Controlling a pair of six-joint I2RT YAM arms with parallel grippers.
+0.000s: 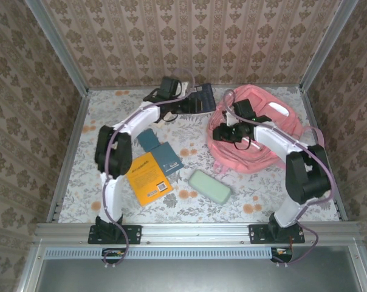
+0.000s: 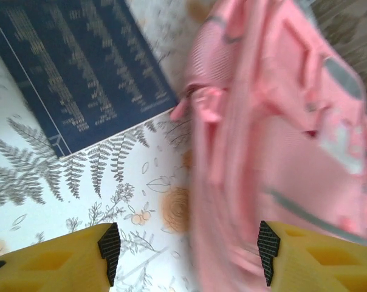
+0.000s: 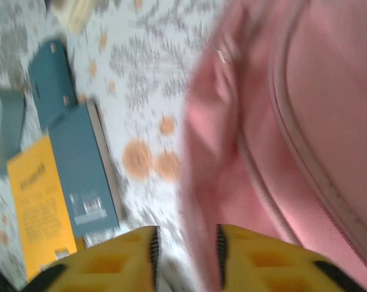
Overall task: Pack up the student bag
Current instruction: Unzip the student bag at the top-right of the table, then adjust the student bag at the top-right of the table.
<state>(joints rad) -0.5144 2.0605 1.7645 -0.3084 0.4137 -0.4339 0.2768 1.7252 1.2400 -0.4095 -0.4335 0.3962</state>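
Note:
The student bag (image 1: pixel 265 131), a large pink backpack, lies at the back right of the table. My left gripper (image 1: pixel 194 104) hovers just left of it, beside a dark navy book (image 1: pixel 204 96). In the left wrist view, that gripper (image 2: pixel 189 252) is open wide over the cloth and the bag's blurred left edge (image 2: pixel 274 134), with the navy book (image 2: pixel 80 67) at upper left. My right gripper (image 1: pixel 223 134) is at the bag's near-left edge. Its jaws (image 3: pixel 186 252) stand partly open, with pink fabric (image 3: pixel 274 134) running just under the right finger and nothing clamped.
A yellow book (image 1: pixel 148 177), a teal book (image 1: pixel 169 159) and a smaller teal item (image 1: pixel 148 140) lie mid-table left. A pale green case (image 1: pixel 210 186) lies in front of the bag. Metal rails and patterned walls enclose the table.

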